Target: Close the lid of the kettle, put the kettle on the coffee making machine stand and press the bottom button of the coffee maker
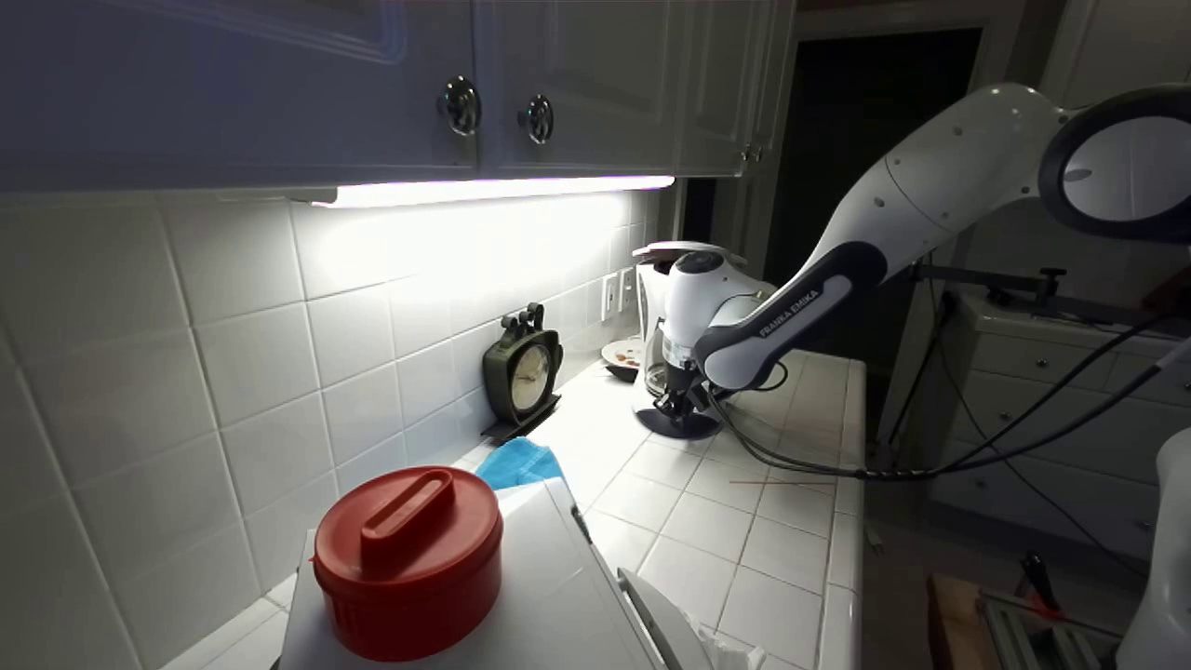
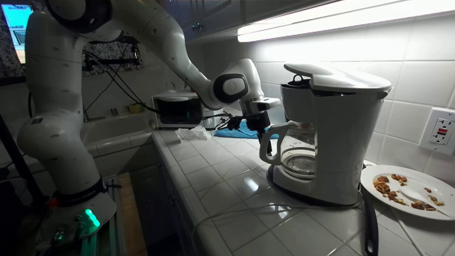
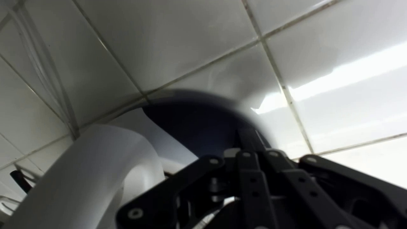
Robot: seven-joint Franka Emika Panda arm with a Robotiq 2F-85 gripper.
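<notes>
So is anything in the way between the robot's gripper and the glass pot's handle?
Nothing that I can see. In an exterior view the gripper shows just behind the handle, with no other thing between them; whether they touch, I can't tell. The pot already sits in the coffee maker.

A strip light at 11 o'clock in an exterior view bleaches your tiled wall nearly white, while a doorway at 2 o'clock reads black. In an exterior view, green indicator lights glow at 8 o'clock and glints spot your worktop. Your wrist view carries glare between 2 and 3 o'clock; the coffee maker's dark base blurs along its edge, and your tool shows dim and slightly soft.
</notes>
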